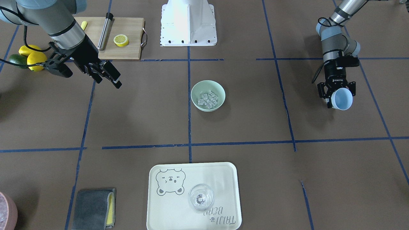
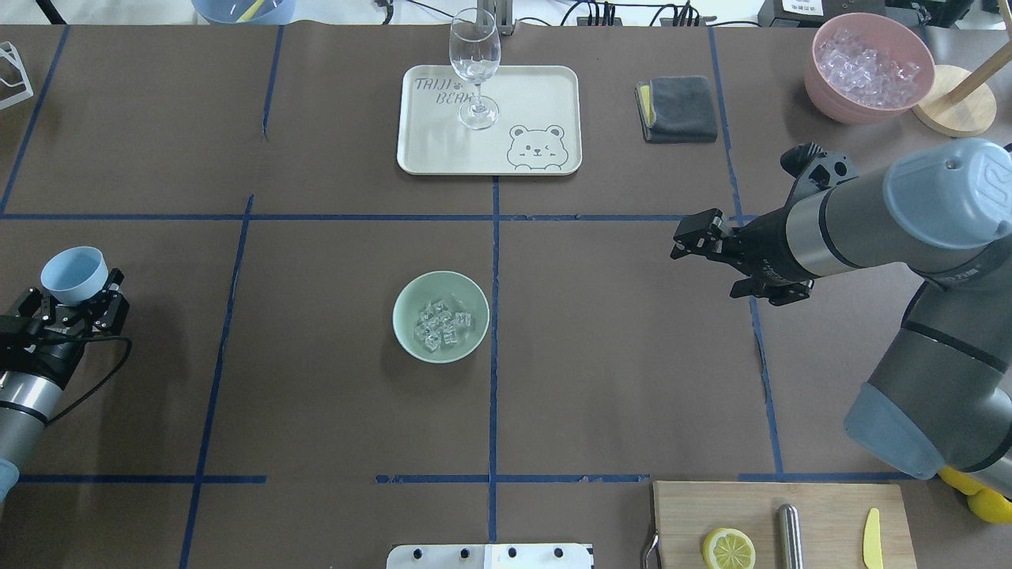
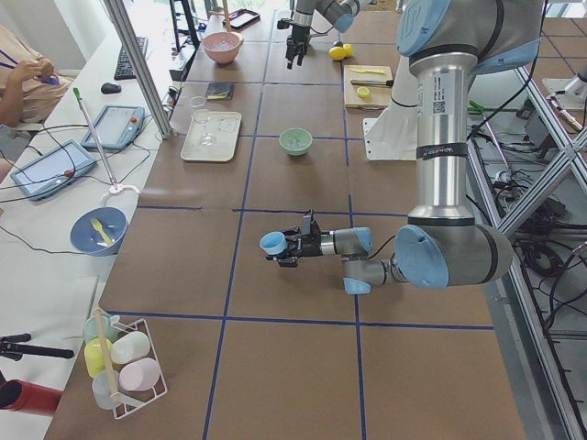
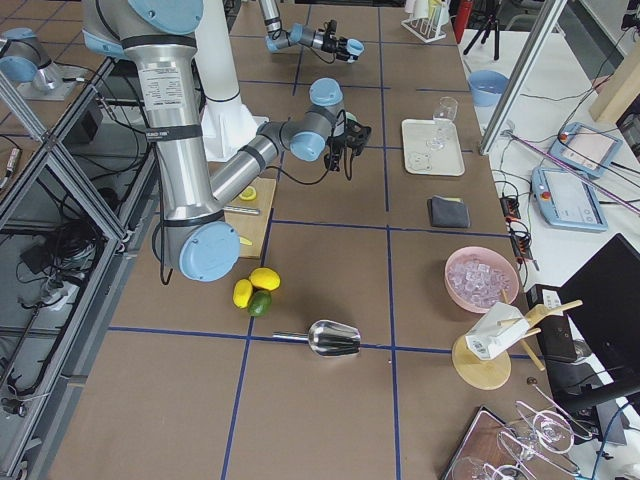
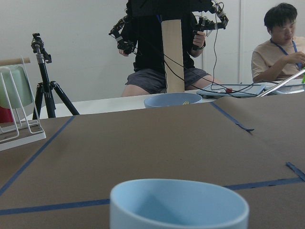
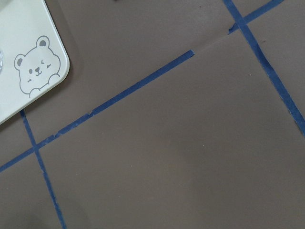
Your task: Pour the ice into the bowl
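Observation:
The pale mint-green bowl (image 1: pixel 198 88) (image 2: pixel 409 295) stands near the table's middle, and also shows in the exterior left view (image 3: pixel 295 140). Several clear ice cubes (image 1: pixel 208 99) (image 2: pixel 443 322) lie in it. My left gripper (image 1: pixel 339 95) (image 2: pixel 75 294) is shut on a light blue cup (image 1: pixel 342 99) (image 2: pixel 73 274) (image 5: pixel 178 206), held far to the bowl's side. The cup looks empty. My right gripper (image 1: pixel 110 78) (image 2: pixel 689 239) hovers open and empty on the bowl's other side.
A cream tray (image 2: pixel 545 87) (image 1: pixel 166 207) bears a clear wine glass (image 2: pixel 474 63) (image 1: pixel 200 197). A grey cloth (image 2: pixel 678 109), a pink container of ice (image 2: pixel 868 67), a cutting board (image 1: pixel 127 28) with a lemon half (image 1: pixel 121 40), and whole lemons (image 1: pixel 33 57) lie around.

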Tool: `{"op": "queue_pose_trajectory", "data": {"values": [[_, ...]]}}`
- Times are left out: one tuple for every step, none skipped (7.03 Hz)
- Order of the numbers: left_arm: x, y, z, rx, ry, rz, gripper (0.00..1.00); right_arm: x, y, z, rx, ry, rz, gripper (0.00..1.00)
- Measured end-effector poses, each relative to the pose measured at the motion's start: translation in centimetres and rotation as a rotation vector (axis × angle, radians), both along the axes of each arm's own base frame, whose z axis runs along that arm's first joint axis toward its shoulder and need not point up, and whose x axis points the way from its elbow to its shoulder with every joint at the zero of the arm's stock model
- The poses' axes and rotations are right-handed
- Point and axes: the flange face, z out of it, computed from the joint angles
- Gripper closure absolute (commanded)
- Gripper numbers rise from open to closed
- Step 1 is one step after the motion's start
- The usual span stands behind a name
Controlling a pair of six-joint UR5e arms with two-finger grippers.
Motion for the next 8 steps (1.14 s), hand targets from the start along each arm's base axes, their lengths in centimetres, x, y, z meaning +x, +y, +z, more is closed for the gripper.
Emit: {"op": "queue_pose_trajectory", "data": {"values": [[-0.6,0.2,0.4,0.0,0.0,0.002,0.02,0.1,0.0,-0.2,0.002,-0.003,0.001,0.0],[-0.9,0.5,0.5,0.001,0.007,0.004,0.01,0.2,0.1,-0.4,0.005,-0.006,0.002,0.0],[-0.9,0.7,0.5,0.001,0.015,0.009,0.01,0.2,0.1,-0.5,0.007,-0.009,0.002,0.0],[-0.8,0.9,0.6,0.0,0.024,0.019,0.01,0.3,0.2,-0.6,0.008,-0.01,0.002,0.0],[-0.6,1.1,0.6,-0.003,0.032,0.035,0.0,0.3,0.2,-0.6,0.008,-0.01,0.002,0.0],[-1.0,1.4,1.0,-0.009,0.029,0.05,0.0,0.3,0.2,-0.6,0.008,-0.01,0.002,0.0],[-2.0,2.0,1.9,-0.02,0.012,0.072,0.0,0.3,0.2,-0.6,0.007,-0.009,0.002,0.0],[-3.7,2.9,2.8,-0.036,-0.003,0.115,0.0,0.3,0.2,-0.6,0.007,-0.009,0.002,0.0]]}}
